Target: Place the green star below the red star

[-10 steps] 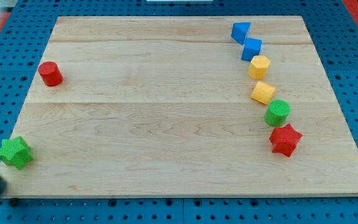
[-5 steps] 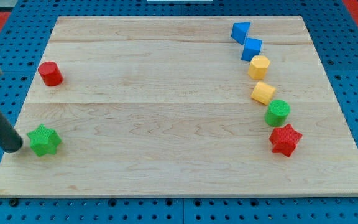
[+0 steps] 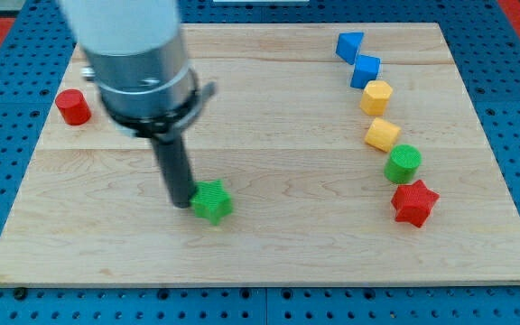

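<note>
The green star (image 3: 212,201) lies on the wooden board, left of the middle and toward the view's bottom. My tip (image 3: 181,201) touches its left side. The rod rises from there to the arm's grey body at the view's top left. The red star (image 3: 413,202) lies far to the view's right, at about the same height as the green star. The two stars are well apart.
A green cylinder (image 3: 403,163) sits just above the red star. Above it run two yellow blocks (image 3: 382,134) (image 3: 376,96) and two blue blocks (image 3: 366,70) (image 3: 350,45). A red cylinder (image 3: 73,106) stands at the view's left. The board's bottom edge (image 3: 260,282) is near.
My tip has pushed the green star from the board's bottom left corner rightward, toward the middle. The arm's body has come into view. The other blocks have not moved.
</note>
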Tool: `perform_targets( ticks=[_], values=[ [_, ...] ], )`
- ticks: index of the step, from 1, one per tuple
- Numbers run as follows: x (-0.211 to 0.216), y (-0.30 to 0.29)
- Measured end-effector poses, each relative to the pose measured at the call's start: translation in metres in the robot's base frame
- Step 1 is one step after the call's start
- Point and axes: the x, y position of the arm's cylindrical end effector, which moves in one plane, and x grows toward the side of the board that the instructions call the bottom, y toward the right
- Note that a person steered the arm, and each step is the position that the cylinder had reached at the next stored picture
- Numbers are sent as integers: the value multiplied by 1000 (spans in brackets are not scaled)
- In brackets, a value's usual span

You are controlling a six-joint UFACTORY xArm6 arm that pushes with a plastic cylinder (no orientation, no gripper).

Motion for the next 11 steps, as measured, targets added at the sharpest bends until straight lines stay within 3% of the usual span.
perform_targets(
  ticks=[3, 4, 6, 11],
  values=[
    [0, 126],
    [22, 146],
    [54, 162],
    [79, 216]
  ],
)
